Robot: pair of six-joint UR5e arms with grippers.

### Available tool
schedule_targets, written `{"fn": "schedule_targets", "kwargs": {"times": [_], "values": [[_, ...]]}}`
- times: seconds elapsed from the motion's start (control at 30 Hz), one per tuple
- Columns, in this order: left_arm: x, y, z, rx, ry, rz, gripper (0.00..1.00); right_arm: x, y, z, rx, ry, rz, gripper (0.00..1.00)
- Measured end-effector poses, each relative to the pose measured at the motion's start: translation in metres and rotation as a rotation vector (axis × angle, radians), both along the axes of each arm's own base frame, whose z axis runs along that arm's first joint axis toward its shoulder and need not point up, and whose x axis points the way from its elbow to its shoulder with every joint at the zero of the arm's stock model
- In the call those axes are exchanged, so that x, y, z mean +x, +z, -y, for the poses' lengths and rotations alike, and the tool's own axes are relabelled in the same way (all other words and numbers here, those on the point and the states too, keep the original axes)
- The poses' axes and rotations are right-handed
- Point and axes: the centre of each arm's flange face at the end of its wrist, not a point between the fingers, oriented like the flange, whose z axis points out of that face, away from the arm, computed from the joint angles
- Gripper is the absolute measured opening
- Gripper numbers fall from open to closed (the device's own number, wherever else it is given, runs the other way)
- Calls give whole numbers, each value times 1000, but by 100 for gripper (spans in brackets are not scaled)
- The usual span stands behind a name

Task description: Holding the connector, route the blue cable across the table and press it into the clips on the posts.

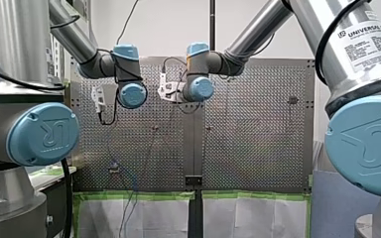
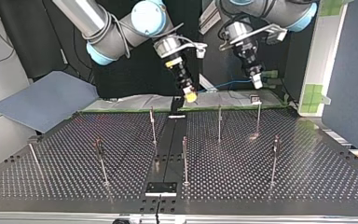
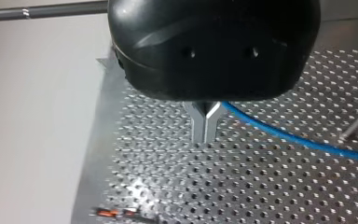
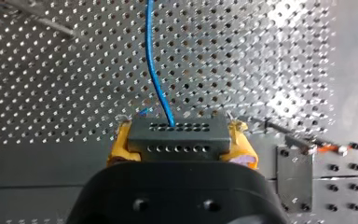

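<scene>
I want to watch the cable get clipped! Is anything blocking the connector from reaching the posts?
Nothing visible blocks it. My right gripper holds the connector at the top view's far edge of the table, with only bare surface between it and the nearest posts.

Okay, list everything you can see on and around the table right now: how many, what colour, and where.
table: one, dark perforated metal, under both arms.
posts: seven counted in the top view, thin metal, upright across the table.
cable: one, blue, runs from the connector out over the table.
connector: one, black, clamped between yellow pads.
plate: one, black, at the table edge nearest the top view's camera.
board: one, grey-blue, off the table at the top view's left.
tape: green, along the table's edge in the front view.
left gripper: black, metal fingers, shut, cable beside it.
right gripper: yellow pads, shut on the connector.
</scene>
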Motion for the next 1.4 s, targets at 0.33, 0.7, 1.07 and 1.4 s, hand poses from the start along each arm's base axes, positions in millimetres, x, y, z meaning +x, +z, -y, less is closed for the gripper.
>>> {"fn": "schedule_targets", "kwargs": {"times": [0.33,0.7,1.07,1.4], "values": [[20,12,-2,14,-9,14,1,19,40,3,-30,18,25,0],[48,36,-24,4,42,15,1,33,67,5,-42,59,74,0],[73,49,-55,-7,36,45,1,49,93,14,-48,75,108,0],[90,74,-60,-24,9,74,1,65,106,8,-43,104,139,0]]}}
